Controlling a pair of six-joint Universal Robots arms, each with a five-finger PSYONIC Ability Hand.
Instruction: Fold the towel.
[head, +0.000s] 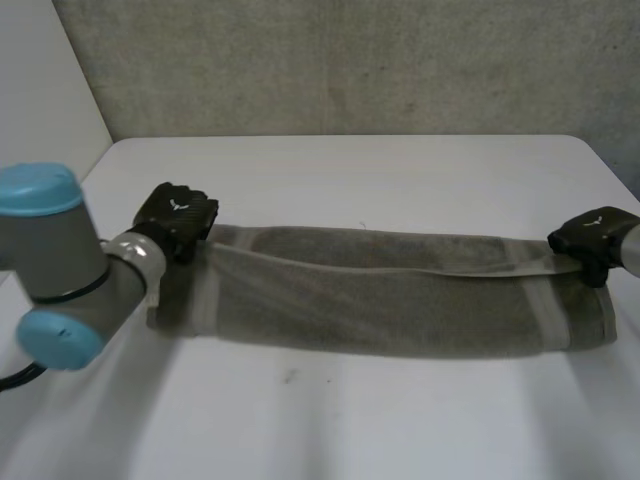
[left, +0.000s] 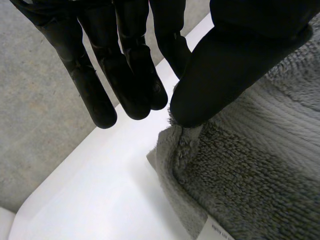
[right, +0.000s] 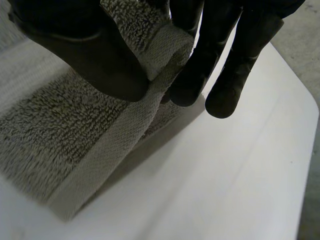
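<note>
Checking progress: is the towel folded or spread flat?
Folded once lengthwise: the towel lies as a narrow doubled strip, its upper layer's end pinched by the right hand.

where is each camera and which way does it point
Head: behind the arms, looking down on table, towel; shows left arm, left hand, right hand.
Left wrist: along the left hand's palm, at a towel corner.
Right wrist: along the right hand's palm, which pinches the towel's edge.
All share the towel.

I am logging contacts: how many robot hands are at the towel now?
2. The left hand is at the towel's far left corner, fingers straight, thumb on the cloth. The right hand pinches its far right corner.
</note>
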